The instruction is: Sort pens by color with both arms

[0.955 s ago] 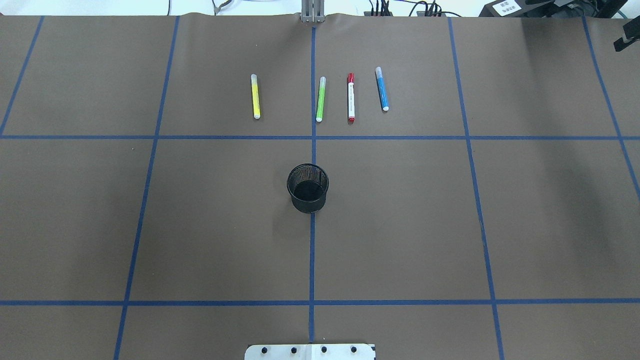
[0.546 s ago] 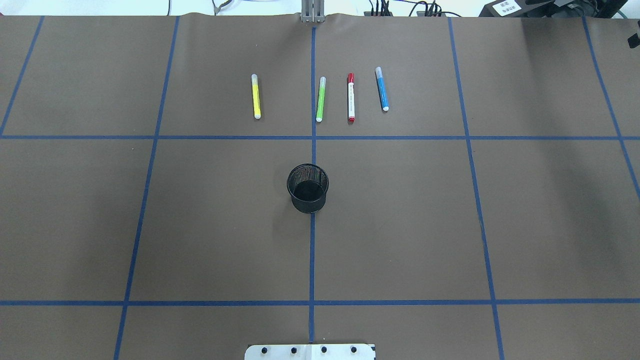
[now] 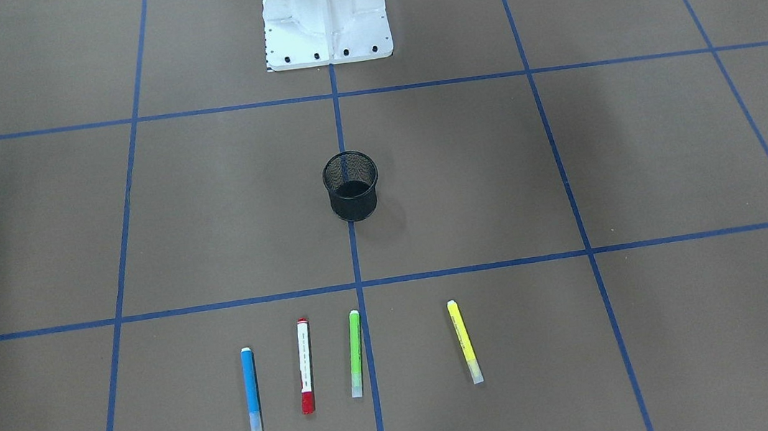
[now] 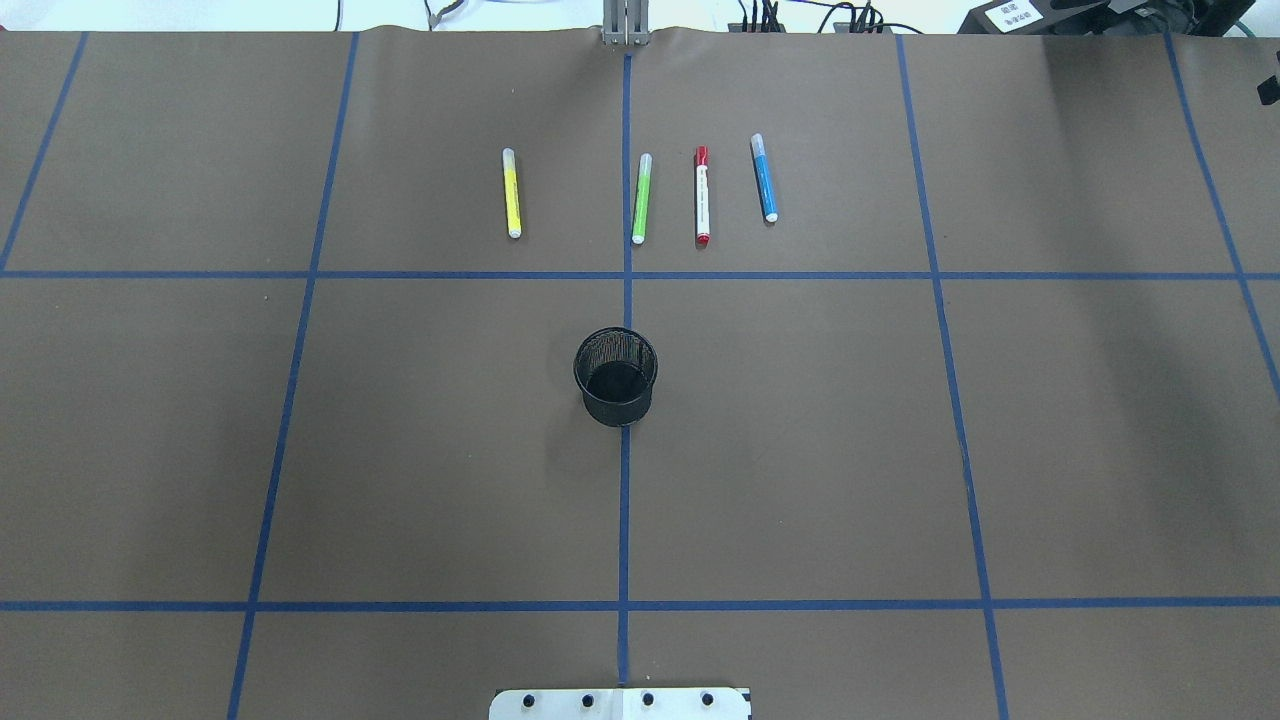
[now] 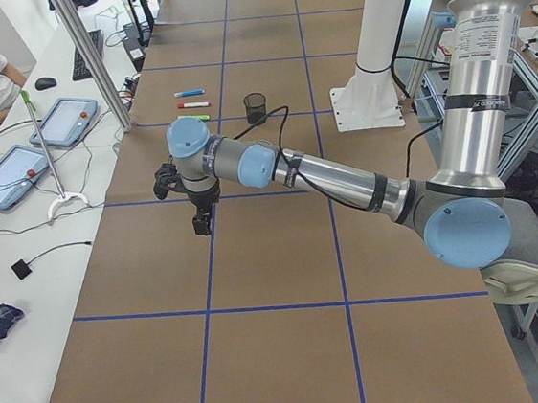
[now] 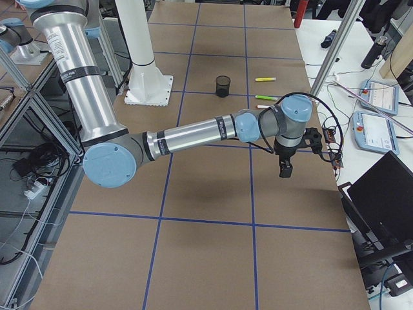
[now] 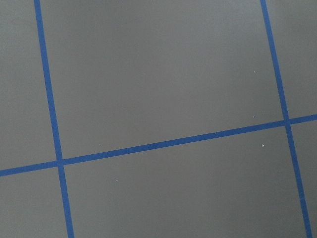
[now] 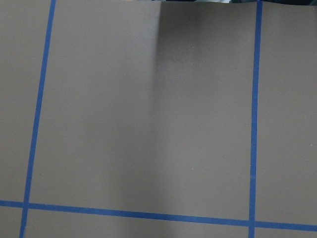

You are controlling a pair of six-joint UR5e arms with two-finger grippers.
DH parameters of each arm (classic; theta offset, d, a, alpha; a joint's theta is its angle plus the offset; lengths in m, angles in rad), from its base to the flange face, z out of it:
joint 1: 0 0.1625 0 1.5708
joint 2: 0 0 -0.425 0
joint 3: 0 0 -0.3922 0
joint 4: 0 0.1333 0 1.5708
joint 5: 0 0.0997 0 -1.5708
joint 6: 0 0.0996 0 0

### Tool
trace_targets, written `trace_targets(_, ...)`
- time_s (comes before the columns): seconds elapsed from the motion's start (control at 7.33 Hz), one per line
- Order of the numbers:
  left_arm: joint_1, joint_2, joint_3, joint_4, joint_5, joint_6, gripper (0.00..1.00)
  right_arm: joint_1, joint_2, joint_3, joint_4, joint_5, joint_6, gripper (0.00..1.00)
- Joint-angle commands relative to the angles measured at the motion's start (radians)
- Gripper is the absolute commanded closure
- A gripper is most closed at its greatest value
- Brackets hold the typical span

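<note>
Four pens lie flat on the brown table (image 4: pixel 400 450), all in a row beyond the black mesh cup (image 4: pixel 616 375), on the side away from the white base mount (image 4: pixel 620 703). The green pen (image 4: pixel 641 198) sits almost straight past the cup, just beside the blue centre tape line. The red-and-white pen (image 4: pixel 702 196) and the blue pen (image 4: pixel 764 178) follow close by on the robot's right of it. The yellow pen (image 4: pixel 511 193) is off on the cup's left, set apart from the other three. All four point roughly away from the cup, none touching another.

The cup stands upright on the centre line. Well out to its left, the left arm (image 5: pixel 334 177) stretches high over the table, and the left gripper (image 5: pixel 200 228) hangs pointing down above the paper. How wide its jaws stand, I cannot tell. Far out on the cup's other side, the right arm (image 6: pixel 193 135) mirrors it. The right gripper (image 6: pixel 284 169) also points down, and its opening is just as unreadable. Both wrist cameras show only brown paper and blue tape.
</note>
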Motion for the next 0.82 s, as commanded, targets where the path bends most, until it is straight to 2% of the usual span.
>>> trace_targets(0.0,-0.002,0.040,-0.004,-0.004,-0.001,-0.002,0.00,-0.057,-0.035,0.047,0.004,-0.071,0.000,0.00)
trace_targets(0.68,-0.025,0.043,0.003,0.005,-0.004,-0.004,0.00,-0.071,-0.036,0.068,0.009,-0.042,0.000,0.00)
